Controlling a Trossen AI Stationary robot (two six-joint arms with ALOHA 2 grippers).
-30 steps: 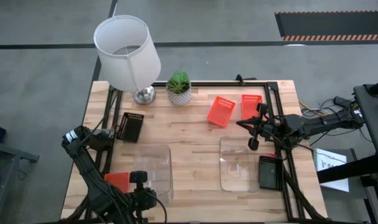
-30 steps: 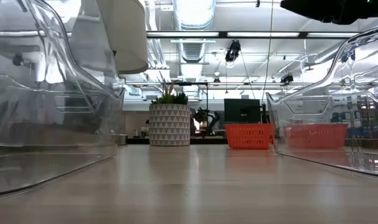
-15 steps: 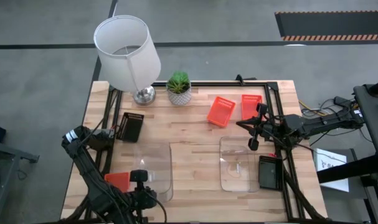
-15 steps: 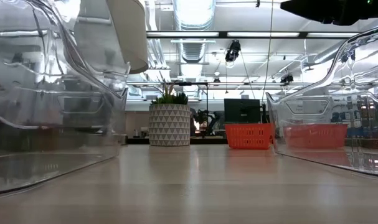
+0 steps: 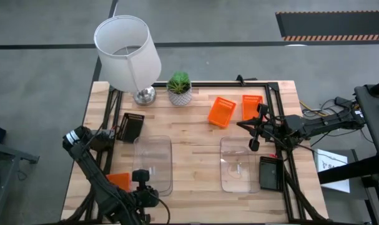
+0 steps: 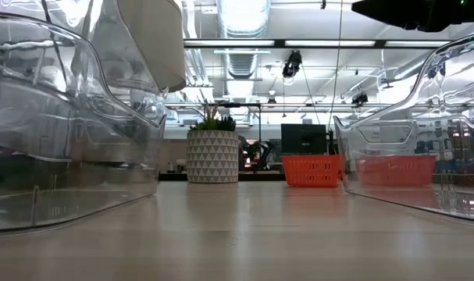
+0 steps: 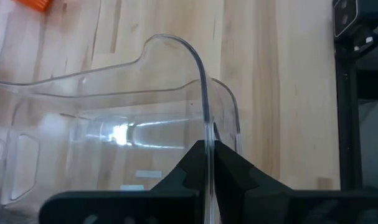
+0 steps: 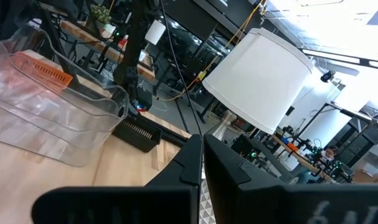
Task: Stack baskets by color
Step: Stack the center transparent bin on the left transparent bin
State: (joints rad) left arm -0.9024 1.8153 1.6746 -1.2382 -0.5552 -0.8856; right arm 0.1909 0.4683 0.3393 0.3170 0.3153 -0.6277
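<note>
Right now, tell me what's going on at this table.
The left gripper is shut on the rim of a clear see-through plastic basket at the table's near left. The right gripper is shut and holds nothing, above a second clear basket. Orange baskets and black baskets lie unstacked.

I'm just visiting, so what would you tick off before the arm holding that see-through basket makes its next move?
1. Grip: left end effector is shut on the rim of the clear basket: ok.
2. Target: second clear basket sits open side up, nothing seen inside: ok.
3. Path between the two clear baskets is bare table: ok.
4. Right end effector, shut and empty, hangs by the second clear basket's far corner: not ok, may be in the way.
5. Third clear basket: cannot tell, not visible.
6. Orange baskets lie apart, unstacked: not ok yet.
</note>
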